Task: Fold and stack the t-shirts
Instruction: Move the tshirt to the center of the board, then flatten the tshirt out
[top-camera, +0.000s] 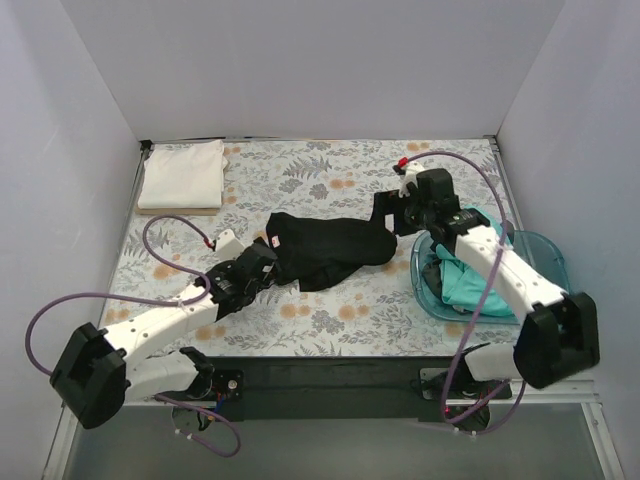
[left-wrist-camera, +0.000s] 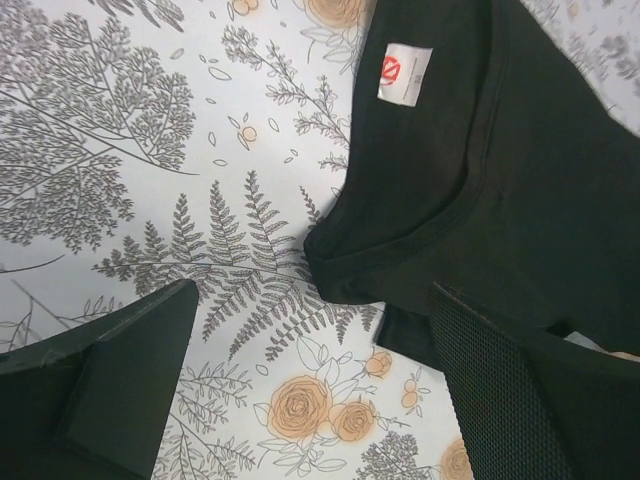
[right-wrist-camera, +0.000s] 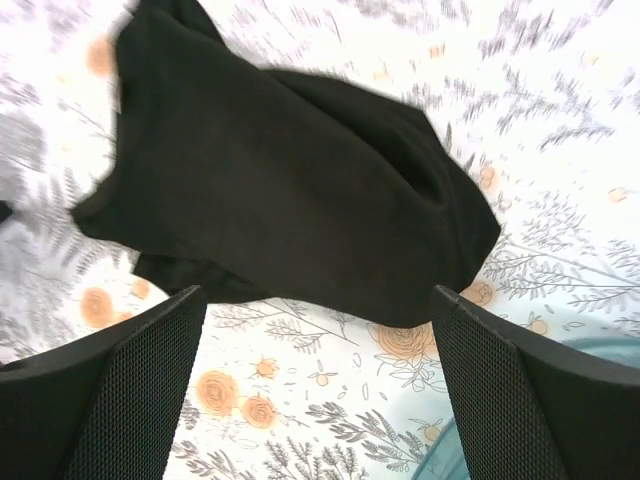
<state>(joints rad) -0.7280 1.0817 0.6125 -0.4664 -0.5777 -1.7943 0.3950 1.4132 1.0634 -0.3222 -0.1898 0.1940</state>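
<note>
Left tool (left-wrist-camera: 310, 290) and right tool (right-wrist-camera: 318, 290) gape empty above the bunched black t-shirt (top-camera: 330, 250), sleeves indistinct.

Bright, even light pours down from above in the top view, shadows under the arms (top-camera: 160, 320) soft and short. Right wrist view: washed out, the floral desk cover (right-wrist-camera: 560, 80) smeared with blur, the black t-shirt (right-wrist-camera: 290, 200) a near-featureless mass. Left wrist view is sharp, though the left claw (left-wrist-camera: 310, 390) looms dark and soft-edged close to the lens.
</note>
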